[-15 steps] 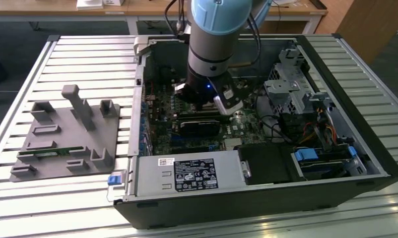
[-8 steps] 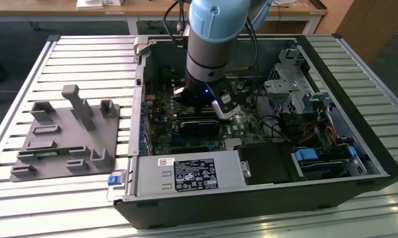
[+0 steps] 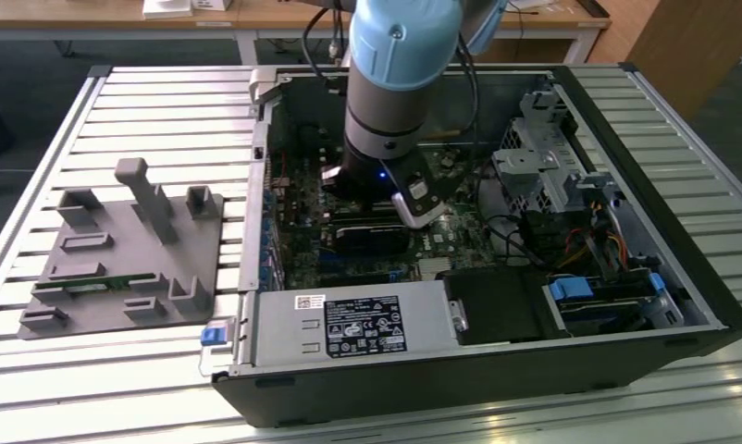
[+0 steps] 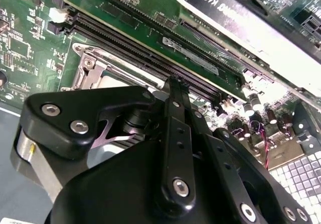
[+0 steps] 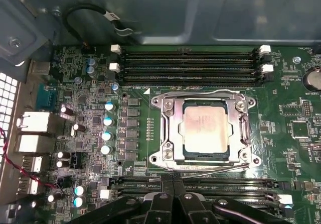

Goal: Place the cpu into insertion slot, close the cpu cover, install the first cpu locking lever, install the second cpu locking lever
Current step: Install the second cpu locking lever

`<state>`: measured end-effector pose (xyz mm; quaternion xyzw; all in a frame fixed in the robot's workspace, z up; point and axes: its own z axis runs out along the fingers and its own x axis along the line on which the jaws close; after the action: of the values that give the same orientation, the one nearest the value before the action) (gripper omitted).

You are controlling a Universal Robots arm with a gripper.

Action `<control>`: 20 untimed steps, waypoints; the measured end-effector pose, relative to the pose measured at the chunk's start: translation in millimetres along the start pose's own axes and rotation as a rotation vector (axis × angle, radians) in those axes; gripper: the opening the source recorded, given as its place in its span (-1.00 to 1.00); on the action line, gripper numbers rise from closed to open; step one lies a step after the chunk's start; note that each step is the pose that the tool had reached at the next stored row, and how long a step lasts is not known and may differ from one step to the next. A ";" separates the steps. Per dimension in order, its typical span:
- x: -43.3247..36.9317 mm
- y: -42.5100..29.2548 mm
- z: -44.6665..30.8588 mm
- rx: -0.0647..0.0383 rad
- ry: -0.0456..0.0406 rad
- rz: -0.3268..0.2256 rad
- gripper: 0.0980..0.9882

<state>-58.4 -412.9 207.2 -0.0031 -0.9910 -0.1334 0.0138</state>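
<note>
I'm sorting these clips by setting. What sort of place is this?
Probably a lab or workshop bench for computer assembly: an open computer case lies on a slatted metal table, a grey parts fixture sits beside it, and desks stand behind.

Exterior view: high, angled down on the open computer case (image 3: pixel 618 305) and arm. First wrist view: close, square-on above the motherboard (image 5: pixel 281 113). Second wrist view: closer, oblique. Both wrist views share the memory slots (image 5: pixel 190 63) (image 4: pixel 150 48).
</note>
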 end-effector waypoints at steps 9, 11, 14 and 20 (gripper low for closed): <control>1.6 -2.0 7.0 -0.010 0.0001 0.000 -0.98; 1.8 -2.3 8.3 -0.010 0.0002 0.000 -0.98; 2.2 -2.8 10.2 -0.010 0.0001 0.000 -0.98; 3.0 -3.7 13.2 -0.018 0.0003 -0.001 -0.98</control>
<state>-61.7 -412.9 193.7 -0.0029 -0.9897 -0.1424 0.0138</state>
